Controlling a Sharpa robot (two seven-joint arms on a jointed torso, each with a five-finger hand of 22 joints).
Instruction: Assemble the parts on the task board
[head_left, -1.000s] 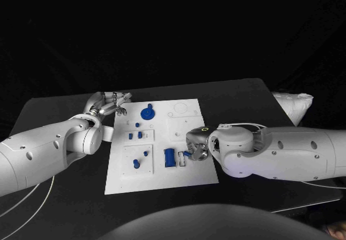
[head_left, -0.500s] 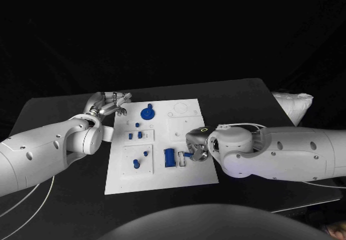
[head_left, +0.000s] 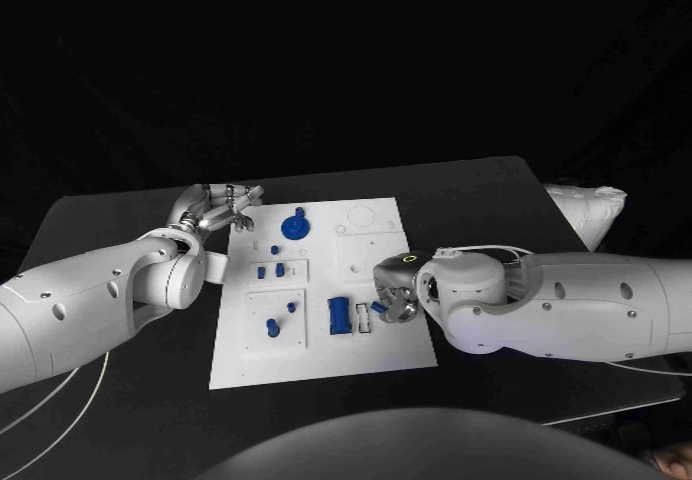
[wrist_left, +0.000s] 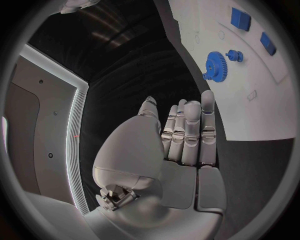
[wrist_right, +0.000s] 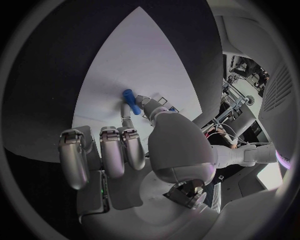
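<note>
At task board (head_left: 320, 300) right edge: right hand (head_left: 394, 301) pinching small blue part (wrist_right: 130, 101), shifted slightly inward, not yet inserted; left hand (head_left: 219, 208) released, unmoved beside board.

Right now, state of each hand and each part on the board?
left hand: empty, fingers apart, off the board's far left corner
right hand: pinches a small blue peg over the board
task board: flat on the table
blue gear: lying on the board
blue block: on the board beside the right hand
</note>
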